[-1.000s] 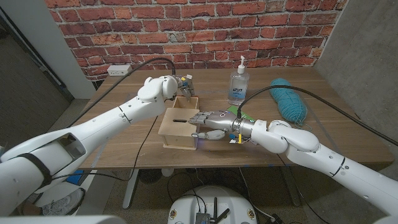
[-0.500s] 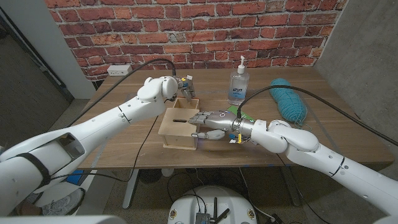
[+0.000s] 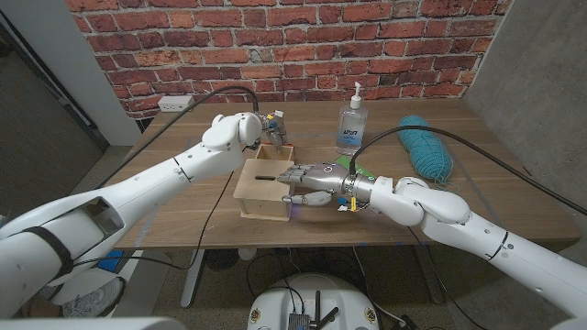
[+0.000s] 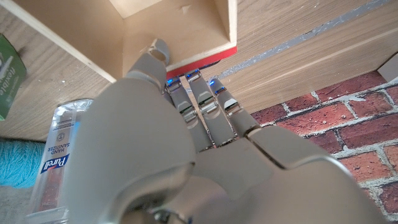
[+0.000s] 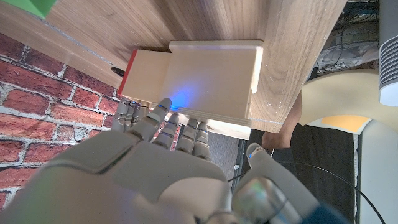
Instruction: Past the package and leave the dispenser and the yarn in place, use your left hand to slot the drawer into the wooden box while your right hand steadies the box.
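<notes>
Here, the pale wooden box (image 3: 264, 186) holds the light wooden drawer with a red end (image 5: 149, 74), part-way in and sticking out of the box's far side. The left hand (image 3: 273, 128) is at that red end, fingers together against it; whether it grips I cannot tell. The right hand (image 3: 307, 183) presses the box's right side, fingers spread over the top. Just beyond the box stands a clear pump bottle of hand sanitizer (image 3: 351, 128); teal yarn (image 3: 426, 151) lies farther right, and a green package (image 3: 353, 165) beside the right wrist.
</notes>
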{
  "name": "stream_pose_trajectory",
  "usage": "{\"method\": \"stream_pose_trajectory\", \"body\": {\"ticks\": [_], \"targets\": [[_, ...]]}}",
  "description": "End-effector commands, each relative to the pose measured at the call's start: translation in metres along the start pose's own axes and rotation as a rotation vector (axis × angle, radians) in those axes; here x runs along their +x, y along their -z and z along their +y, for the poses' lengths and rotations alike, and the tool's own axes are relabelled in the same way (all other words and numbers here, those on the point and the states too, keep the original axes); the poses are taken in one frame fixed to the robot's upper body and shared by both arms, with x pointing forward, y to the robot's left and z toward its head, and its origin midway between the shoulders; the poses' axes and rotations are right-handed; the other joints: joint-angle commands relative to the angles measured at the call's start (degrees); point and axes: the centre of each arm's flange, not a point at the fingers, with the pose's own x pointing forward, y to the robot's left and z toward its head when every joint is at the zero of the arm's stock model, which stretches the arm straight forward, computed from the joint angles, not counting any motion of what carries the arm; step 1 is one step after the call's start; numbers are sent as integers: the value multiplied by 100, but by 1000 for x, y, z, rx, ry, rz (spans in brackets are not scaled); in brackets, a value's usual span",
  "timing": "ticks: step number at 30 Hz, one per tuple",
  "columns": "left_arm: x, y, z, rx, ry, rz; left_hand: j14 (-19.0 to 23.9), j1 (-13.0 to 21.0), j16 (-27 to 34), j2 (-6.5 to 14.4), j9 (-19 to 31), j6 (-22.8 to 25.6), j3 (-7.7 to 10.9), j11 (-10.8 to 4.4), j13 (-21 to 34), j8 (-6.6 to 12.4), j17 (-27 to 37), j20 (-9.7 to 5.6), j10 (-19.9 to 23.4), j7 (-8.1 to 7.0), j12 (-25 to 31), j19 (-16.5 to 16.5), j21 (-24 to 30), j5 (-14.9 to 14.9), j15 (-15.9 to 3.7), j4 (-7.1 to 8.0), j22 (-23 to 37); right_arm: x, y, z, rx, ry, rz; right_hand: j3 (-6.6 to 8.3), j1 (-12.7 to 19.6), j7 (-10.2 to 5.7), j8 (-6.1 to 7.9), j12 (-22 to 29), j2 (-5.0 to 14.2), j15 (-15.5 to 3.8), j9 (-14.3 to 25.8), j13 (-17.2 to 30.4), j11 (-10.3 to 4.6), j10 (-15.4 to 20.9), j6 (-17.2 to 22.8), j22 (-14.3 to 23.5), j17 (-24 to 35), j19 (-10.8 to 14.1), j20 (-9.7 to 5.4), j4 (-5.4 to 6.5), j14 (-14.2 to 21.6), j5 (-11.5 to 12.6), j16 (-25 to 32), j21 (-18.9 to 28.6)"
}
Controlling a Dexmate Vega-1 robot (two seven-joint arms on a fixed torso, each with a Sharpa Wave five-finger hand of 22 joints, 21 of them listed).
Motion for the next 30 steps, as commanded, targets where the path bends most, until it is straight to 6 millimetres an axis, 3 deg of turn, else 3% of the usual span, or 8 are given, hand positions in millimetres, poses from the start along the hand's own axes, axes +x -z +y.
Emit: {"method": "stream_pose_trajectory", "body": {"ticks": [1, 30], "targets": [[-8, 1, -2, -33, -1, 21, 391, 134, 33, 189, 27, 35, -18, -155, 10, 19, 56, -846, 126, 15, 24, -23, 2, 20, -621, -6, 14, -1, 0, 1, -5, 13, 0, 14, -62, -19, 32, 24, 650, -462, 21, 12, 22, 45, 59, 3, 7, 50, -553, 17, 24, 30, 31, -9], [-19, -4, -9, -57, 6, 24, 347, 143, 18, 213, 35, -73, -28, -158, 9, -14, 53, -843, 29, 17, -1, -54, -9, 30, -621, -1, 12, -2, -1, 2, -8, 17, -4, 19, -57, -20, 30, 31, 661, -463, 22, 13, 24, 73, 75, 2, 14, 65, -560, 15, 24, 27, 28, -9]]}}
